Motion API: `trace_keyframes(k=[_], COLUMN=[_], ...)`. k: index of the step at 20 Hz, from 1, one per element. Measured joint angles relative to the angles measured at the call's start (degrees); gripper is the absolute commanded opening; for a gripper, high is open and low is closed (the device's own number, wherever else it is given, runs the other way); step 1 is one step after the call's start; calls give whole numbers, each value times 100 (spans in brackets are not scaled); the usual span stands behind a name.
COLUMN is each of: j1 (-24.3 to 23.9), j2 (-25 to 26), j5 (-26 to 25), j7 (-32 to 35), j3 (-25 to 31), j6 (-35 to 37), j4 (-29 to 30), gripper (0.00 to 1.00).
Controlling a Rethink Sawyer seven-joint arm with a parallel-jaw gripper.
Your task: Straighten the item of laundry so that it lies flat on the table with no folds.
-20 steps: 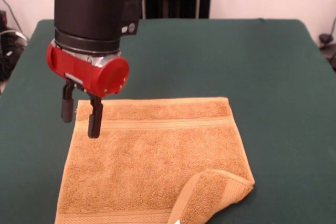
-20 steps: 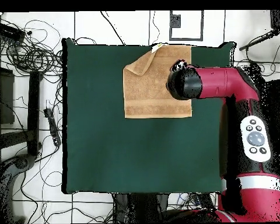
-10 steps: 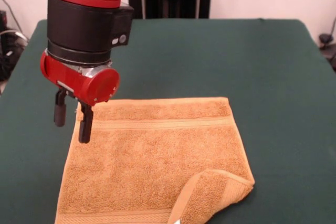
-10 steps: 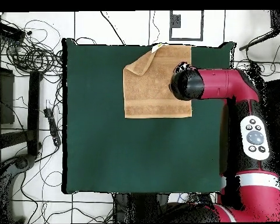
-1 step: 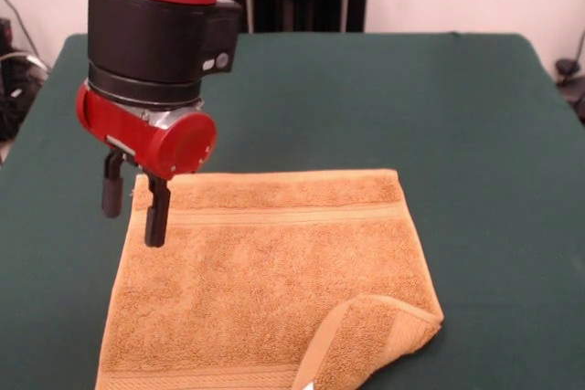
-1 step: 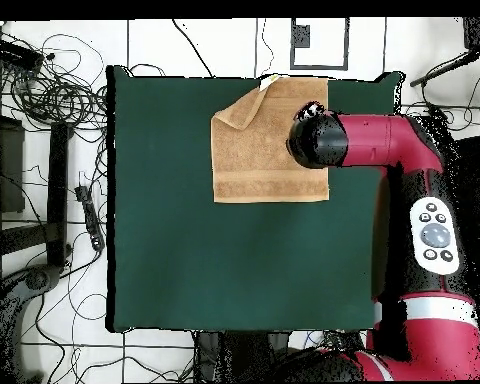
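1. Front view: the hand towel (image 5: 265, 280) lies spread on the green table (image 5: 475, 116), close to the near edge. One near corner, the folded flap (image 5: 370, 340), is turned back over the towel; a small white tag shows beside it.
2. Front view: your gripper (image 5: 134, 210) hangs with fingers parted and empty above the towel's far corner, diagonally opposite the flap. One finger is over the cloth, the other just off its side edge.
3. Front view, judgement: only the flap needs correcting. Cross to it, pinch its tip alone, not the layer beneath, and draw it outward and low so the rest stays put.
4. Overhead view: the towel (image 6: 259, 150) sits against one long table edge, the flap (image 6: 246, 103) at that edge. The arm (image 6: 384, 140) covers the gripper, so confirm finger placement from the front.
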Motion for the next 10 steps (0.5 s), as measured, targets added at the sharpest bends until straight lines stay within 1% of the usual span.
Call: trace_keyframes(k=[4,10], j1=[56,262], j2=[-121,-404], j5=[238,559], j7=[0,0], j3=[-25,-154], j6=[0,0], j4=[29,56], gripper=[100,100])
